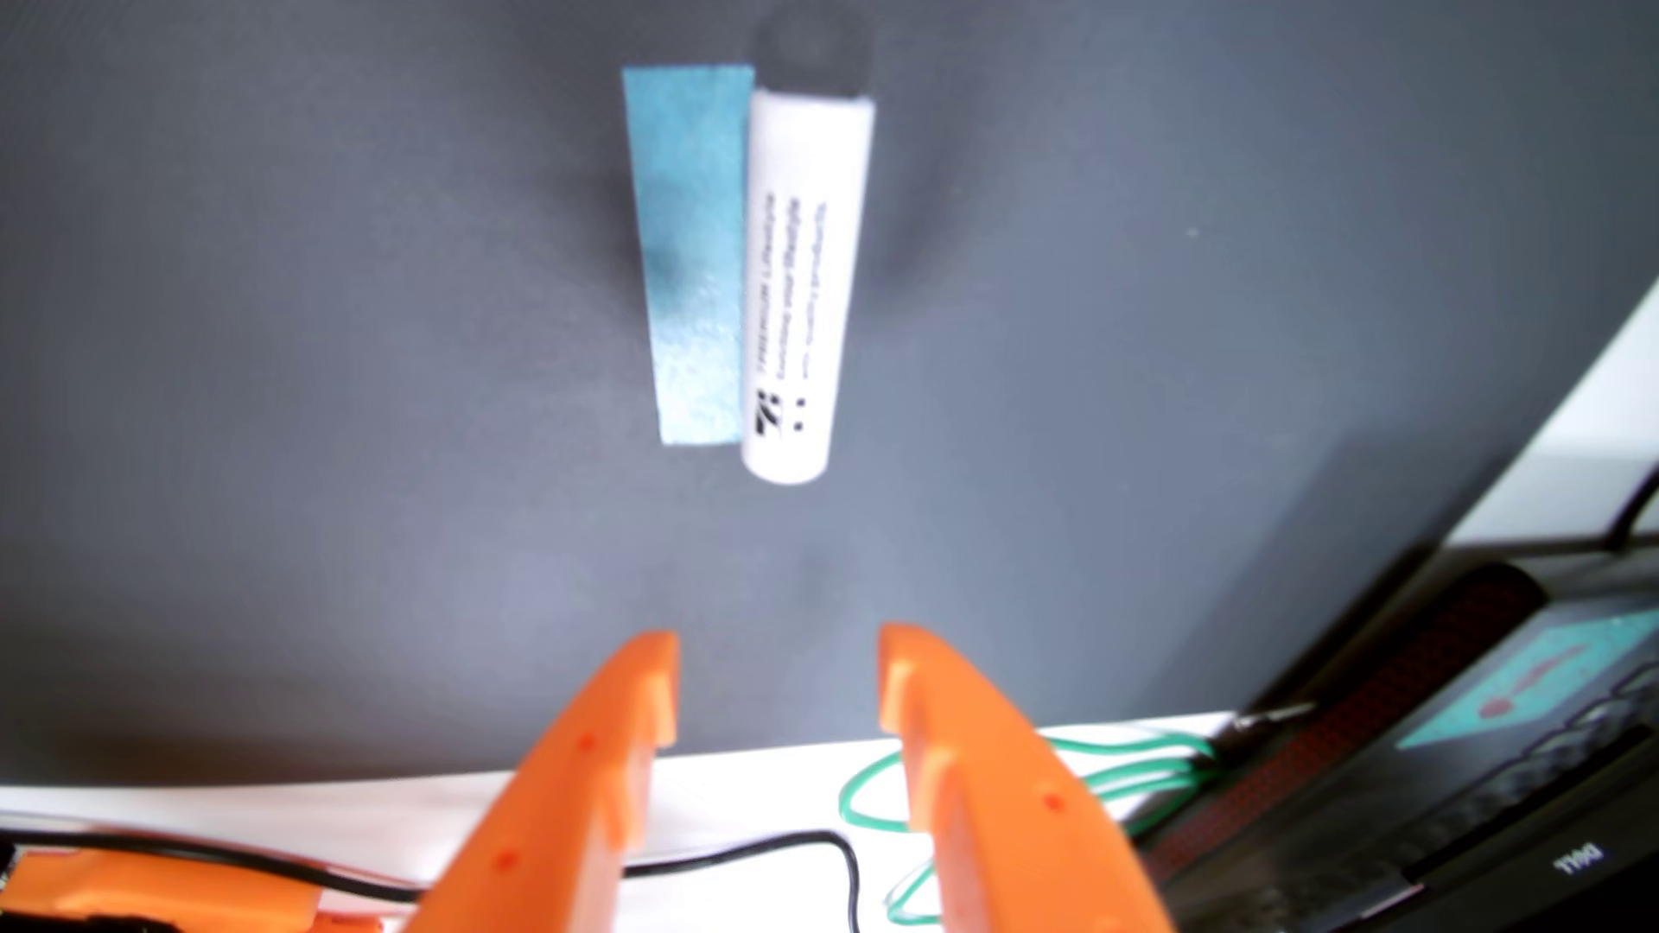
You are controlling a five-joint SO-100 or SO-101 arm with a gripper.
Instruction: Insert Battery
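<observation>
Battery (802, 287): white cylinder, black print, lying flat on dark grey mat (314, 404), upper centre of wrist view. Long side touching blue tape strip (696, 256) on its left, parallel to it. Orange gripper (777, 673) entering from bottom edge, fingers spread apart, nothing between them, short of battery's near end. Green wire (1113, 762) and black cable (772, 848) on white surface (745, 798) below mat. Black Dell laptop (1481, 762) at lower right.
</observation>
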